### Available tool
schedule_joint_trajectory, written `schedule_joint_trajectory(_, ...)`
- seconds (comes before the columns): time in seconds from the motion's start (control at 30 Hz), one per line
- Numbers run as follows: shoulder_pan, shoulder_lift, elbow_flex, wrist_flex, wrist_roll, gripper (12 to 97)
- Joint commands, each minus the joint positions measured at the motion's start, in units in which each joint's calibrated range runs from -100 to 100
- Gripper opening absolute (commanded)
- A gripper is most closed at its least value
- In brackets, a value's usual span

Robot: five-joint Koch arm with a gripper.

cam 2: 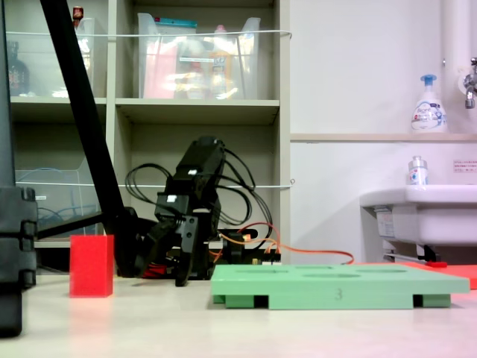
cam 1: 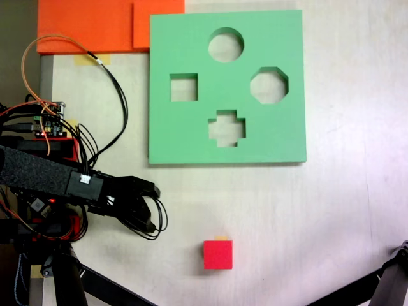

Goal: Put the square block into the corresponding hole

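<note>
The square block (cam 1: 218, 254) is a small red cube standing alone on the pale table, well in front of the green foam board (cam 1: 191, 140). It also stands at the left of a fixed view (cam 2: 92, 265). The corresponding hole (cam 1: 183, 87) is the square cutout on the board's left side, and nothing is in it. My gripper (cam 1: 152, 194) lies low at the left, folded down near the arm's base, apart from both the block and the board. From the side it points down at the table (cam 2: 179, 277). Its jaws overlap with cables, but they are slightly open.
The board also has a round hole (cam 1: 225, 44), an octagonal hole (cam 1: 268, 85) and a cross hole (cam 1: 227, 127). Orange foam sheets (cam 1: 95, 25) lie at the back left. A circuit board with wires (cam 1: 48, 121) sits by the arm's base. Black stand legs (cam 1: 382, 284) cross the front corners.
</note>
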Motion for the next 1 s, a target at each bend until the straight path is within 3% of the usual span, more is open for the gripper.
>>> schedule_joint_trajectory(0.0, 0.2, -0.4, 7.3, -11.6, 1.1, 43.8)
schedule_joint_trajectory(0.07, 0.5, -0.4, 17.8, -19.9, 1.1, 53.2)
schedule_joint_trajectory(0.17, 0.6, 1.3, 31.1, -28.3, 1.1, 58.4)
schedule_joint_trajectory(0.23, 0.6, 12.9, 43.6, -37.7, 0.9, 60.7)
schedule_joint_trajectory(0.4, 0.3, 33.9, 60.9, -44.1, -0.9, 77.7)
schedule_joint_trajectory(0.63, -0.5, 56.4, 80.1, -49.8, -2.9, 77.9)
schedule_joint_trajectory(0.97, -2.4, 76.5, 88.0, -50.1, -5.2, 77.7)
